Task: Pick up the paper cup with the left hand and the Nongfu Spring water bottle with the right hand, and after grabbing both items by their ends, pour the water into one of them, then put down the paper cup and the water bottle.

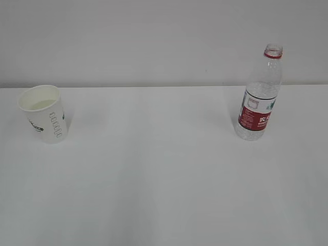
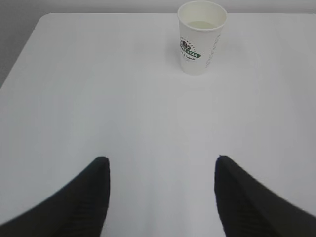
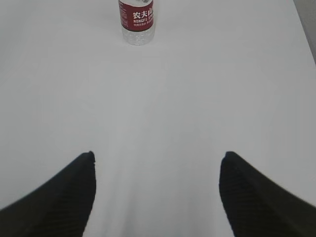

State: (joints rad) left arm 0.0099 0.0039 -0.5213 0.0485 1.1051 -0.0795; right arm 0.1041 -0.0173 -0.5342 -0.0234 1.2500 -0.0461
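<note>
Cup (image 1: 43,114) far left, bottle (image 1: 260,97) far right, both upright on white table (image 1: 164,184).
L gripper (image 2: 160,197) and R gripper (image 3: 157,195) fingers spread, holding nothing; bare tabletop btwn each and its item, table edge just beyond cup.

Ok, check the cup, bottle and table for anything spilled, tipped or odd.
Nothing stands out. The paper cup and the uncapped water bottle both stand upright, far apart on the white table, with no puddle visible. The cup holds some pale liquid.
</note>
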